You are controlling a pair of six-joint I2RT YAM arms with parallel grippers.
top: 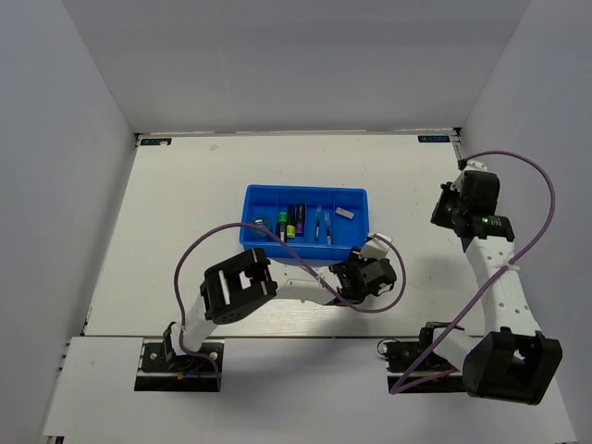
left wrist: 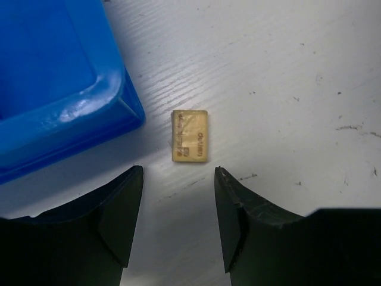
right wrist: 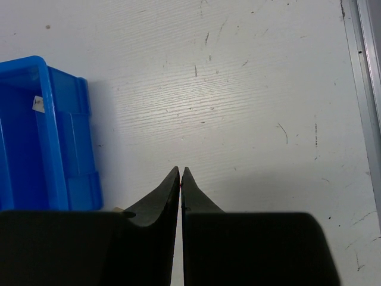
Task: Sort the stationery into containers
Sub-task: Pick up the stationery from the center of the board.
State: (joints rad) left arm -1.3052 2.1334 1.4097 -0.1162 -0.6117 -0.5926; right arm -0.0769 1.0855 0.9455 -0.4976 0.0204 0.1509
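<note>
A small beige eraser (left wrist: 190, 136) lies flat on the white table, just off the near right corner of the blue tray (left wrist: 53, 101). My left gripper (left wrist: 178, 173) is open and empty, with its fingertips just short of the eraser and one on each side of its line. In the top view the left gripper (top: 363, 270) is at the tray's (top: 305, 245) near right corner. The tray holds a green pen, a yellow-black highlighter and a purple-black marker (top: 289, 223), blue pens (top: 321, 225) and a white eraser (top: 344, 211). My right gripper (right wrist: 180, 171) is shut and empty, to the right of the tray (right wrist: 59, 143).
A purple cable (top: 199, 250) loops from the left arm over the table left of the tray. A metal rail (right wrist: 369, 89) runs along the table's right edge. Grey walls stand on three sides of the table.
</note>
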